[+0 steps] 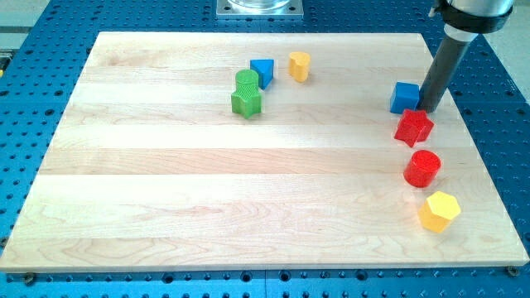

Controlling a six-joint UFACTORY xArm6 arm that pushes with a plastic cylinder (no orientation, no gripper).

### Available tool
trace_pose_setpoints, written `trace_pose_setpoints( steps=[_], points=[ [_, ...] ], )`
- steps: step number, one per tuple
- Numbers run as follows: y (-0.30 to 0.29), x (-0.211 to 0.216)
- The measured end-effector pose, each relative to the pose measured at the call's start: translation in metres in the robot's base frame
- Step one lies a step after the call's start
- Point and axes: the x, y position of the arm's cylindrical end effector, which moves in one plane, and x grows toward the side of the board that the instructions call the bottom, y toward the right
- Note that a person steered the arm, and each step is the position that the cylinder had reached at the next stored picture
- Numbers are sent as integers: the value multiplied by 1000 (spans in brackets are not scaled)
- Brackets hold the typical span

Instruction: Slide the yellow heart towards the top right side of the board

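Wooden desk lying on a blue perforated base, with eight small blocks in two loose groups.

Yellow heart sitting far from the viewer, a little right of the desk's middle line, near the far edge and well short of the far right corner. Just to its left, a blue triangular block, and touching or nearly touching that, a green round block with a green star-like block pressed against its near side.

On the right side, a column of four: blue cube farthest, then a red star just nearer, a red cylinder nearer again, and a yellow hexagon closest to the near right corner.

No gripper on this arm, so nothing released, clenched or grasped; only a dark rod coming down from the upper right. My tip resting on the desk right beside the blue cube's right face, seemingly touching it, and just beyond the red star's far edge. Well apart from the yellow heart, with bare wood between.

Metal mount partly visible past the far edge, at centre.
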Motion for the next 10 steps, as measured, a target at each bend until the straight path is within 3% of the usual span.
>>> trace_pose_setpoints(
  steps=[2,3,5,8,10],
  points=[
    [0,-32],
    [-43,-53],
    [-120,-18],
    [-220,-58],
    [-158,-93]
  ],
)
